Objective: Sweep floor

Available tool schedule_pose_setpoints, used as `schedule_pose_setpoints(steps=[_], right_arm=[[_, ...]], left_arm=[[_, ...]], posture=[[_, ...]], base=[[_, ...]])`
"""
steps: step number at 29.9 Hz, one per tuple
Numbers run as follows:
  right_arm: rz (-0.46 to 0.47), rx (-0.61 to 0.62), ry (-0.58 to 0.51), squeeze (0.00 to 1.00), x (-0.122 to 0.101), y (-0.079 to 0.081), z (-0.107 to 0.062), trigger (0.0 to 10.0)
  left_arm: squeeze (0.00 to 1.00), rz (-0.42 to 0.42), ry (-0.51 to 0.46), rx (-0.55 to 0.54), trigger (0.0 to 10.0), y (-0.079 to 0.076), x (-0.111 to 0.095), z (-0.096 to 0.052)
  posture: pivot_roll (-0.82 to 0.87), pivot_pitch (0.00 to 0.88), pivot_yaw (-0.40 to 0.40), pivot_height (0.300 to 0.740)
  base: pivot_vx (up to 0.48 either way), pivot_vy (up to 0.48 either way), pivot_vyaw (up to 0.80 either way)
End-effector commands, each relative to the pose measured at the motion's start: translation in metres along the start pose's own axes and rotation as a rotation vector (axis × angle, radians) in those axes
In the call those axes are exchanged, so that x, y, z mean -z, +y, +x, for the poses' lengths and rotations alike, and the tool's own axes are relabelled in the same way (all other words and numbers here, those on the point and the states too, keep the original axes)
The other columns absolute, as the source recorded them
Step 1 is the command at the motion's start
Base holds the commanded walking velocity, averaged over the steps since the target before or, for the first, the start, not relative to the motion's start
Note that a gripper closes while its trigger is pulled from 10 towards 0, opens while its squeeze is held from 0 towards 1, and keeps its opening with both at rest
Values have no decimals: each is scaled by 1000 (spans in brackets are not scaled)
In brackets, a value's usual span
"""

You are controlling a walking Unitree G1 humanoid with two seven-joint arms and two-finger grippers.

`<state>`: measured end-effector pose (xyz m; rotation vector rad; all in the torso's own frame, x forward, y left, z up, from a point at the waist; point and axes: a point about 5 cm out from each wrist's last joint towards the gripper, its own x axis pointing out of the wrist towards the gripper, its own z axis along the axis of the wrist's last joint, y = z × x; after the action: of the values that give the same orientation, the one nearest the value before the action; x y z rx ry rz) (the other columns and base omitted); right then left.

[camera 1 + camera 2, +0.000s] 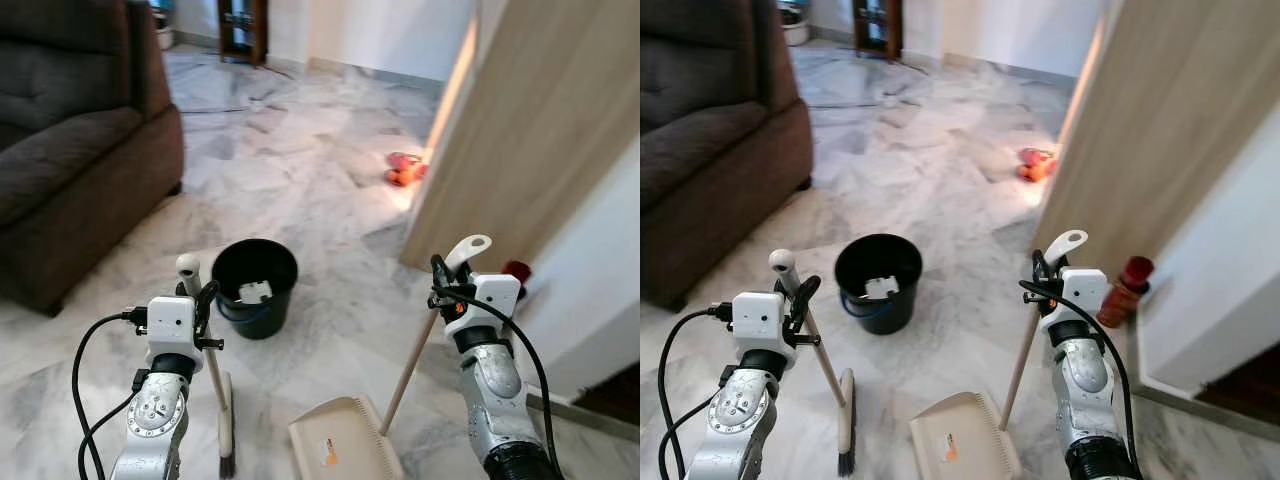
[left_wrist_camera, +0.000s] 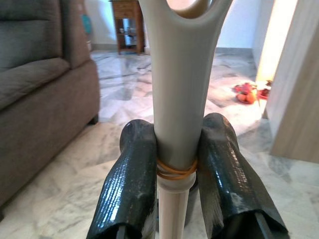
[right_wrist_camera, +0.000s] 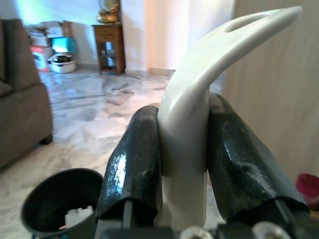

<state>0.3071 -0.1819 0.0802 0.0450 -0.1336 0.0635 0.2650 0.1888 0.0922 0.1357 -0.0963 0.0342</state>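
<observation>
Marble floor (image 1: 300, 170) — grey-white veined tiles, with a black bucket (image 1: 255, 287) standing on it as the central landmark. Something small and white lies inside the bucket.

Left gripper (image 2: 179, 164) is to the robot's left of the bucket, its fingers (image 2: 130, 184) clamped tight on the pale upper handle of the broom (image 1: 212, 370). A rubber band circles the handle just where the fingers press. The broom stands nearly upright, its dark bristle end touching the floor on the near side of the bucket.

Right gripper (image 3: 184, 154) is to the robot's right of the bucket, fingers (image 3: 137, 159) closed on the curved white grip of the dustpan handle (image 1: 415, 360). The wooden shaft slants down to the beige dustpan (image 1: 345, 440), which rests flat on the floor on the near side of the bucket, just beside the broom head.

Brown sofa (image 1: 70, 140) is left of the bucket — well apart. A wooden door (image 1: 540, 120) rises to the right of it, with orange-red objects (image 1: 403, 170) on the floor past the bucket near the door's edge. A red-capped bottle (image 1: 1122, 290) stands by the white wall, near the right gripper.
</observation>
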Motion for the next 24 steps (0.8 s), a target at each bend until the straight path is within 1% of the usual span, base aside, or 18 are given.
schedule_pose_setpoints(steps=[1, 14, 18, 24], right_arm=[[-6, 13, -16, 0, -5, -3, 5, 10000], [-13, 13, -16, 0, -6, -3, 6, 10000], [-14, 13, -16, 0, -6, -3, 7, 10000], [-14, 17, -16, 0, -5, -2, 7, 10000]], left_arm=[[0, 17, -53, 14, 10000, -3, -10, 4], [0, 20, -57, 34, 10000, -6, -11, 4], [0, 18, -70, 45, 10000, -7, -12, 4], [0, 11, -67, 48, 10000, -8, -11, 4]], posture=[[111, 0, -96, 740], [108, 0, -96, 740], [110, 0, -97, 740], [116, 0, -96, 740]], base=[[0, 0, -800], [0, 0, -800], [0, -299, -800], [0, 0, -800]])
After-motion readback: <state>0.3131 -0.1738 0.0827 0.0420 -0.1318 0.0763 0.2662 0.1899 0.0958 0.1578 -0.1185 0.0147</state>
